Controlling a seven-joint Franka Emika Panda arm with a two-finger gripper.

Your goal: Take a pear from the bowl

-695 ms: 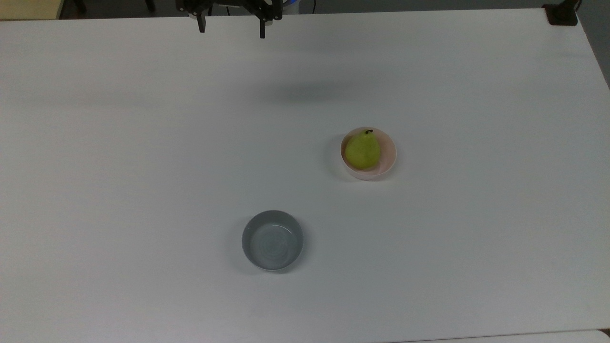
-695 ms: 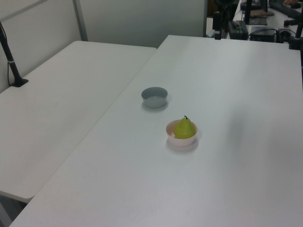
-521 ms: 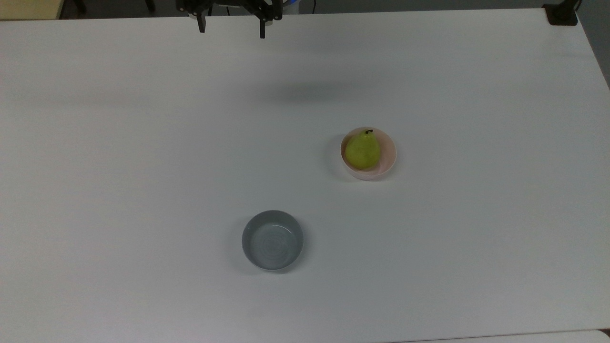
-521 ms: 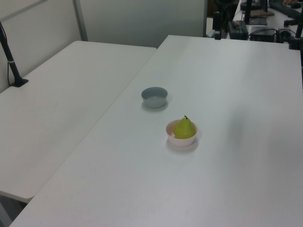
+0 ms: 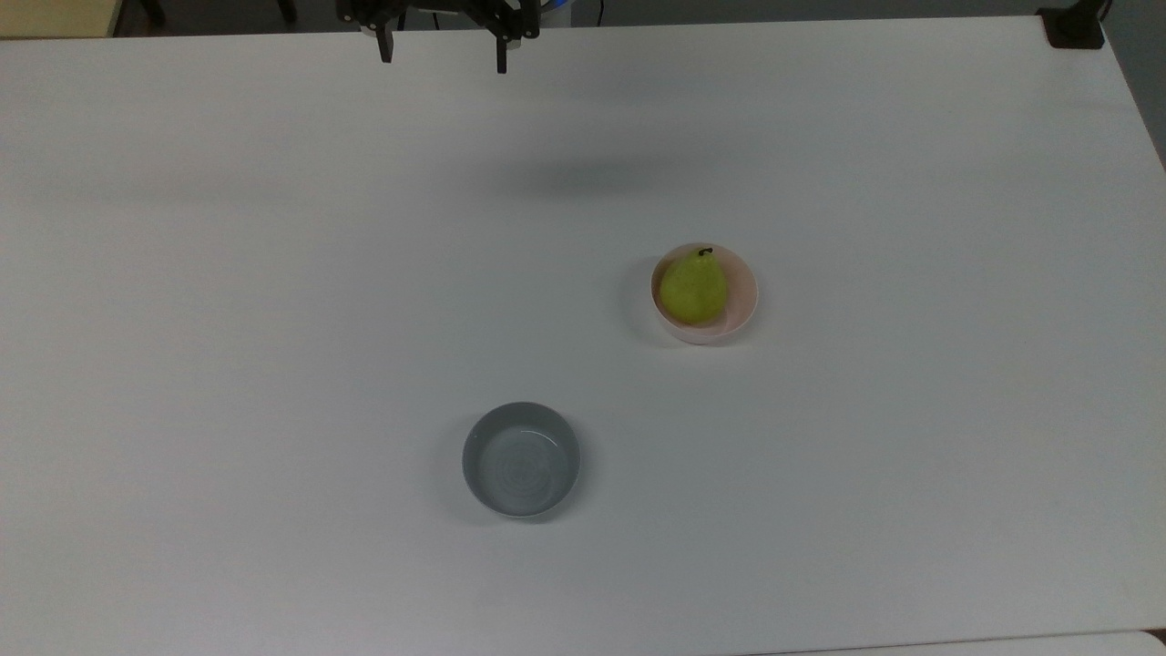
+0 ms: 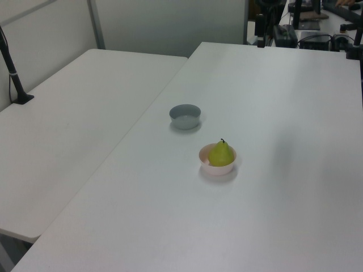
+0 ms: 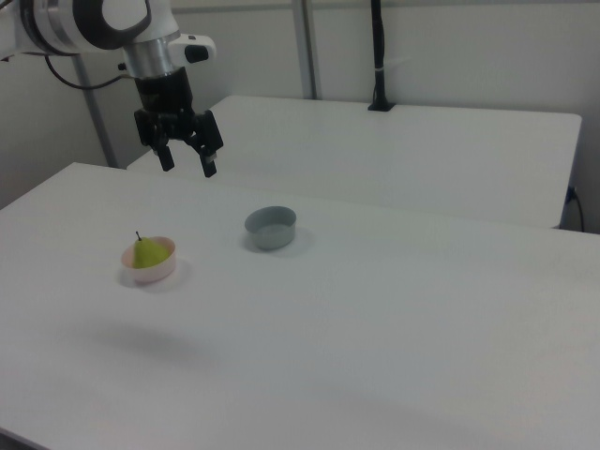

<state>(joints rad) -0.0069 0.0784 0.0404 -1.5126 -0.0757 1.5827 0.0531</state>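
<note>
**Pear sits in pink bowl, gripper high above bench with jaws apart**

Small yellow-green pear [image 5: 693, 289] with a short dark stem sits upright in the small round pale pink bowl [image 5: 742, 296], untouched. In the top view it leans toward the bowl's left side, stem pointing to the top of frame. Left view: pear [image 6: 221, 153] rises above the rim of the pink bowl [image 6: 216, 168]. Right view: pear [image 7: 148, 251] in pink bowl [image 7: 156, 271], near the right view's left.

Round grey bowl [image 5: 521, 460] stands on the wide white bench [image 5: 273, 319], well apart from the pink bowl, lower and to the top view's left of it. Nothing visible inside it. It also shows in the left view [image 6: 185, 116] and the right view [image 7: 271, 228].

Black two-finger gripper [image 7: 187, 161] on the white Panda arm [image 7: 94, 23] hangs in the air, pointing down, well above the bench and holding nothing. Jaws are spread wide. In the top view the gripper [image 5: 443, 56] is at the top edge, far from both bowls. A soft shadow [image 5: 592, 178] lies on the bench between gripper and pink bowl.

A second white bench [image 6: 74, 113] stands just beside the first one.
</note>
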